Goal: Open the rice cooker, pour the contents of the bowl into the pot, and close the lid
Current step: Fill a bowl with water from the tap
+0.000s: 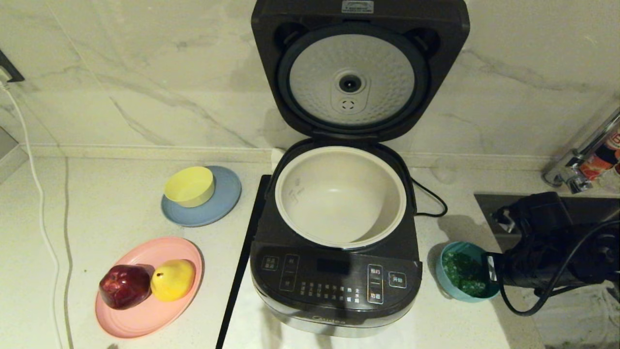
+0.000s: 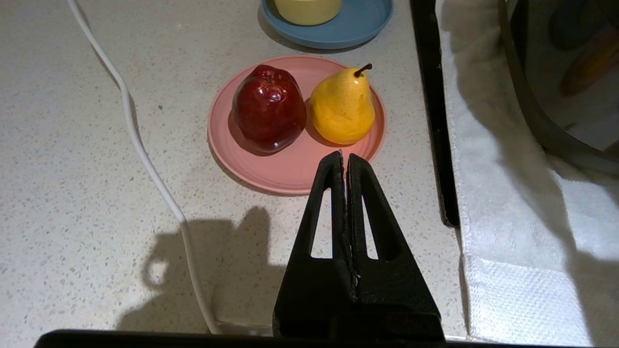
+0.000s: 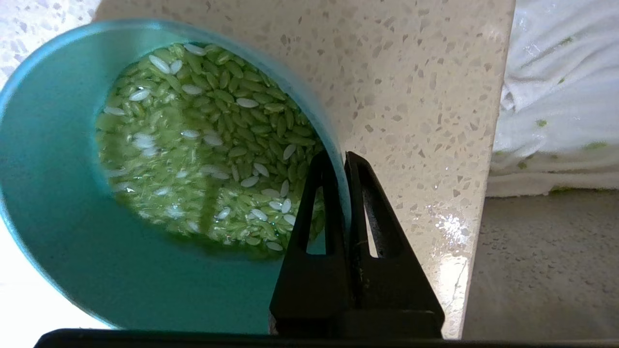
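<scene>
The dark rice cooker (image 1: pixel 334 286) stands in the middle with its lid (image 1: pixel 358 72) swung up, silver dimpled underside showing. The cream-white pot (image 1: pixel 341 194) inside holds nothing. To the cooker's right the teal bowl (image 1: pixel 465 278) (image 3: pixel 63 203) sits on the counter, filled with green grains (image 3: pixel 208 145) (image 1: pixel 464 274). My right gripper (image 3: pixel 338 157) (image 1: pixel 491 276) is shut on the bowl's rim, one finger inside and one outside. My left gripper (image 2: pixel 344 157) is shut with nothing in it, hovering over the counter near the pink plate; it does not show in the head view.
A pink plate (image 1: pixel 145 315) (image 2: pixel 285 174) with a red apple (image 1: pixel 125 286) and a yellow pear (image 1: pixel 173 279) lies left front. Behind it a yellow bowl (image 1: pixel 190 186) sits on a grey-blue plate (image 1: pixel 220 208). A white cable (image 1: pixel 34 179) runs along the left; a sink faucet (image 1: pixel 579 155) stands at the back right.
</scene>
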